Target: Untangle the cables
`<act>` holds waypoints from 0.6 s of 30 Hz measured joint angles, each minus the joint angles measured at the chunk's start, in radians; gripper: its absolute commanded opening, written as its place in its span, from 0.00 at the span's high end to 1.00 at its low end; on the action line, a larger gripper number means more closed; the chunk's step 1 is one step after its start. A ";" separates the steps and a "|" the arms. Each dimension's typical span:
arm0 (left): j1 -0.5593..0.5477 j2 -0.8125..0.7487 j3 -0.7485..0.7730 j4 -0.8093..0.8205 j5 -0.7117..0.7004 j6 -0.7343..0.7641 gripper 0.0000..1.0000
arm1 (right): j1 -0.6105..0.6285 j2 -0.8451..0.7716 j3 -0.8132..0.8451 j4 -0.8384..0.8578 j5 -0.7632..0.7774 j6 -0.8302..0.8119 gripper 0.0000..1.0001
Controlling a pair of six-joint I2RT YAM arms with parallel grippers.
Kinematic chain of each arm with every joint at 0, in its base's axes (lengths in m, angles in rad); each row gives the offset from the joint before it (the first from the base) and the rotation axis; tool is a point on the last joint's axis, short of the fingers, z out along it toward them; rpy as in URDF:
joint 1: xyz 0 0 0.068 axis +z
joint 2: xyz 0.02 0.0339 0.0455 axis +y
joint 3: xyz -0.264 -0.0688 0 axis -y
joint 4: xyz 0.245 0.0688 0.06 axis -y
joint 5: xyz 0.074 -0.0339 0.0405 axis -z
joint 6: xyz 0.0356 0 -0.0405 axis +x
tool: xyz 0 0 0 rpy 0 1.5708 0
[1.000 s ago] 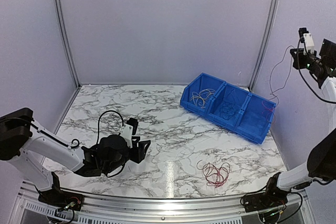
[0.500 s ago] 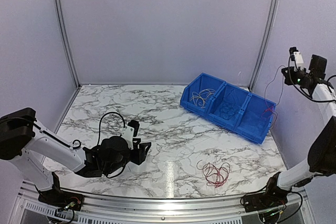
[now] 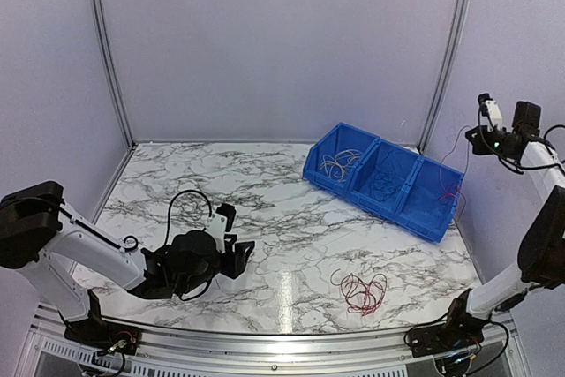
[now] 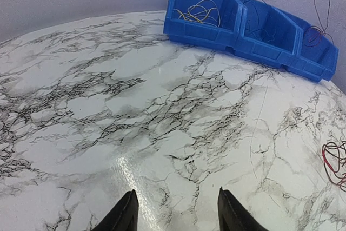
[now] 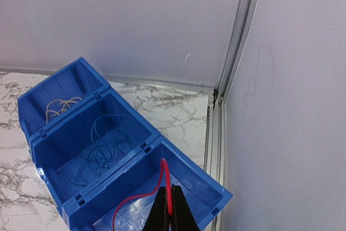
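Lowered now, our right pincer (image 5: 168, 198) clamps a red cable (image 5: 164, 169) over the end bin (image 5: 216, 196); our left pincer (image 4: 175, 212) gapes empty; a red tangle (image 3: 362, 291) remains.

Take the middle of your white marble-patterned tabletop (image 3: 265, 192) as the dial, with twelve at the back wall. The blue plastic three-compartment bin (image 3: 381, 181) stands on it at two o'clock. Its left compartment holds the pale tan thin wires (image 3: 340, 162), its middle one the dark blue thin wires (image 3: 385, 184). From its right compartment the thin red wire (image 5: 162, 179) rises to your right gripper (image 5: 170, 196), high above that end. The loose bundle of red wires (image 3: 360, 291) lies on the table at five o'clock, in front of the bin and well apart from it. Your left gripper (image 4: 176, 198) hangs low at eight o'clock.
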 measured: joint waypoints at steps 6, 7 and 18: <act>0.000 0.013 0.017 0.000 0.002 0.000 0.48 | 0.000 -0.045 0.188 -0.018 -0.017 0.024 1.00; 0.000 0.016 0.021 0.000 0.003 0.000 0.48 | 0.000 -0.050 0.215 -0.018 -0.020 0.029 1.00; -0.010 0.019 0.025 0.000 0.008 -0.003 0.48 | 0.000 -0.032 0.257 -0.025 -0.045 0.076 1.00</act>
